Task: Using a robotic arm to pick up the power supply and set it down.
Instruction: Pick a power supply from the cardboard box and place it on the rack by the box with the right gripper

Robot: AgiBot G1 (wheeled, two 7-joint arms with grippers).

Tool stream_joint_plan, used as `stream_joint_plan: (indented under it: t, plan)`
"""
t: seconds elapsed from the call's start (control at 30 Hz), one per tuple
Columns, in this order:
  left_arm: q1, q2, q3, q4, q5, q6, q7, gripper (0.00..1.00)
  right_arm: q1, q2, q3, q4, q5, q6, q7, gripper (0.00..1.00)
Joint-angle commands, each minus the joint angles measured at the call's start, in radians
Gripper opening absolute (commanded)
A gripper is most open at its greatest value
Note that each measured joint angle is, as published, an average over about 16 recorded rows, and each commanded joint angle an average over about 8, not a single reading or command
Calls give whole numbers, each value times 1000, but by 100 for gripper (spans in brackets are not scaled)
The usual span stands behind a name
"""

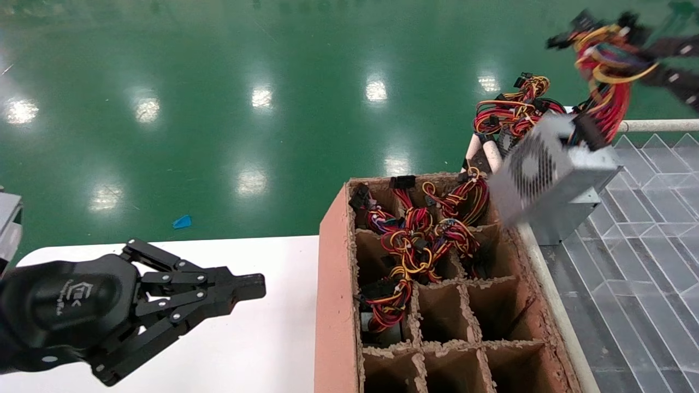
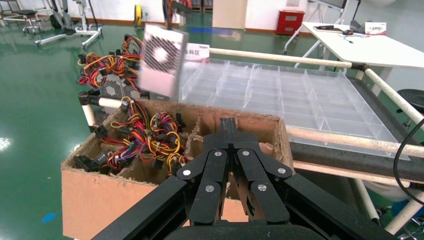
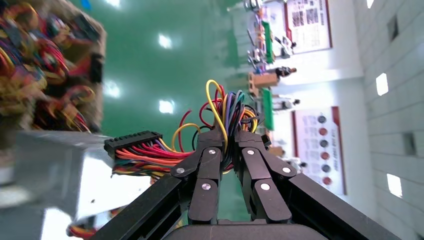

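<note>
The power supply (image 1: 551,174), a grey metal box with a perforated vent face, hangs tilted in the air above the far right corner of the cardboard box. Its red, yellow and orange wires (image 1: 606,71) run up into my right gripper (image 1: 643,57) at the top right, which is shut on the bundle. The right wrist view shows that gripper (image 3: 229,137) clamped on the wires (image 3: 150,152), with the grey box (image 3: 60,170) blurred below. From the left wrist view the power supply (image 2: 161,60) hangs beyond the box. My left gripper (image 1: 256,286) (image 2: 228,125) stays shut and empty over the white table.
A cardboard box (image 1: 333,273) with divider cells holds several other wired units (image 1: 420,234). To the right lies a clear compartment tray (image 1: 644,262) with a grey box (image 1: 562,221) at its edge and a white pipe rail (image 1: 661,125). More wired units (image 1: 513,109) sit behind.
</note>
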Motion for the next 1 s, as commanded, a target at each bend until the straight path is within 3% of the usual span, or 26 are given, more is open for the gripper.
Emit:
stream_joint_plan:
  t: [0.03, 0.3, 0.63, 1.0]
  plan:
    - [0, 0, 0, 0, 0, 0, 0, 0, 7, 10, 8, -1, -5, 6, -8, 0]
    - [0, 0, 0, 0, 0, 0, 0, 0, -42, 80, 50, -13, -29, 63, 4, 0]
    - [0, 0, 0, 0, 0, 0, 0, 0, -170, 154, 109, -60, -48, 125, 17, 0]
    - [0, 0, 0, 0, 0, 0, 0, 0, -292, 160, 166, -186, -64, 163, -51, 0]
